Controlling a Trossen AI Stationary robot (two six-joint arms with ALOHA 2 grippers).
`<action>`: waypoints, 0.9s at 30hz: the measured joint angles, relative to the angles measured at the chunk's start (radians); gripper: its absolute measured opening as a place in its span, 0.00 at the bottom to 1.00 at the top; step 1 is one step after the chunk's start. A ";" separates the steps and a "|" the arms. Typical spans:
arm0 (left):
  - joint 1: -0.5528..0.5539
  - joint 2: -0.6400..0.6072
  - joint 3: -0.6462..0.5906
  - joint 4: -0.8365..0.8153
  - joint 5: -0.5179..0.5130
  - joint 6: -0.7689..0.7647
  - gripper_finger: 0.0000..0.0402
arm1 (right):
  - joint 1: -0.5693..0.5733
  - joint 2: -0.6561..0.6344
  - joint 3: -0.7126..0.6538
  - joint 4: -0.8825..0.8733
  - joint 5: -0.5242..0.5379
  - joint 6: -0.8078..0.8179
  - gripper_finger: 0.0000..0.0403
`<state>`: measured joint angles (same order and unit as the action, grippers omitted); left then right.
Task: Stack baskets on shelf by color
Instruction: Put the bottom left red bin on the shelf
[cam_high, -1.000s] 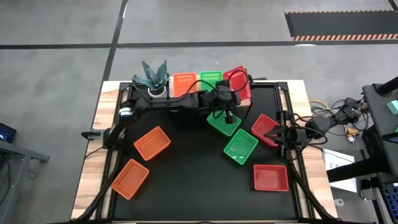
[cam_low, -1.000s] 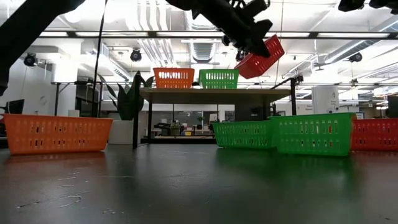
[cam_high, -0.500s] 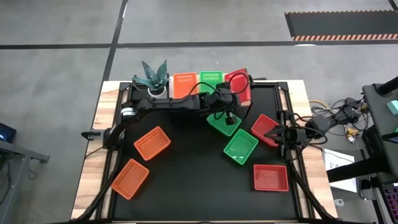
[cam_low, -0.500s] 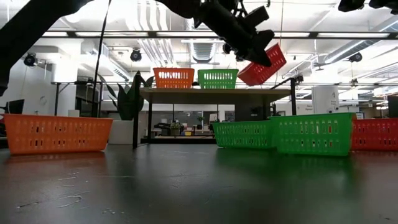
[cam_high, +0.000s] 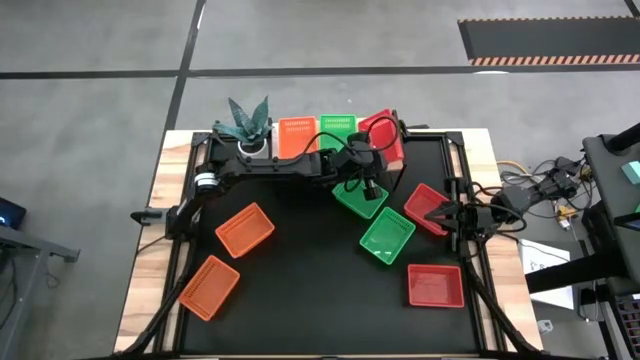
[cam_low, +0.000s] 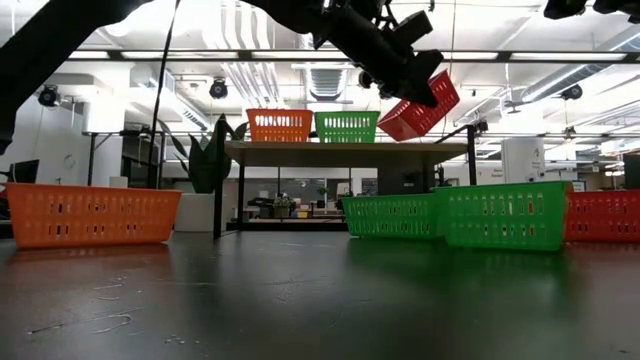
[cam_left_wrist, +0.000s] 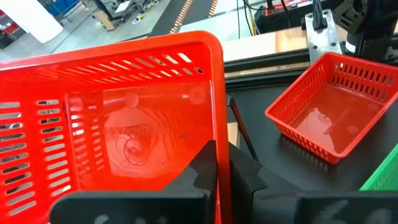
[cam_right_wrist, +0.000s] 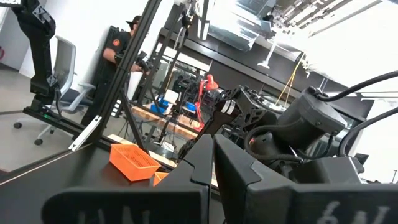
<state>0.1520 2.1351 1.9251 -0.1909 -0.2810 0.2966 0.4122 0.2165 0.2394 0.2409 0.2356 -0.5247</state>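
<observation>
My left gripper (cam_high: 372, 148) (cam_left_wrist: 219, 155) reaches across to the shelf's right end and is shut on a red basket (cam_high: 380, 132) (cam_low: 420, 104), which is tilted above the shelf (cam_low: 330, 148). An orange basket (cam_high: 297, 134) (cam_low: 279, 125) and a green basket (cam_high: 338, 126) (cam_low: 347, 126) stand on the shelf board. On the table lie two more orange baskets (cam_high: 245, 230) (cam_high: 210, 287), two green ones (cam_high: 360, 197) (cam_high: 387, 237) and two red ones (cam_high: 428, 208) (cam_high: 435, 285). My right gripper (cam_high: 450, 215) (cam_right_wrist: 212, 149) waits, shut, at the table's right edge. My left gripper pinches one side wall (cam_left_wrist: 217, 118) of the red basket at its rim, one finger (cam_left_wrist: 202, 171) inside the basket and one (cam_left_wrist: 245, 174) outside. It comes slanting from the near side. The basket is tilted, its low corner (cam_low: 385, 133) just above the shelf top.
A potted plant (cam_high: 245, 125) stands at the shelf's left end. Cables and gear (cam_high: 545, 185) lie beyond the table's right edge. Bare black tabletop (cam_high: 310, 280) shows at the middle and near side.
My left gripper has carried the red basket a little down toward the shelf's right end, next to the green basket. The basket has kept about the same tilt and its low corner has come close to the shelf top.
</observation>
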 joint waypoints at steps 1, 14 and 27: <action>0.001 0.000 0.000 0.000 0.000 0.000 0.00 | 0.000 0.000 0.000 0.000 0.000 0.000 0.02; 0.011 0.000 -0.002 0.023 0.027 -0.001 0.17 | 0.000 0.000 0.000 -0.001 0.000 0.000 0.02; -0.017 -0.047 -0.003 0.023 0.017 -0.003 0.27 | 0.000 0.000 0.000 -0.007 0.001 0.011 0.02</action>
<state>0.1355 2.0882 1.9223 -0.1676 -0.2644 0.2938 0.4122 0.2169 0.2390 0.2340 0.2362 -0.5138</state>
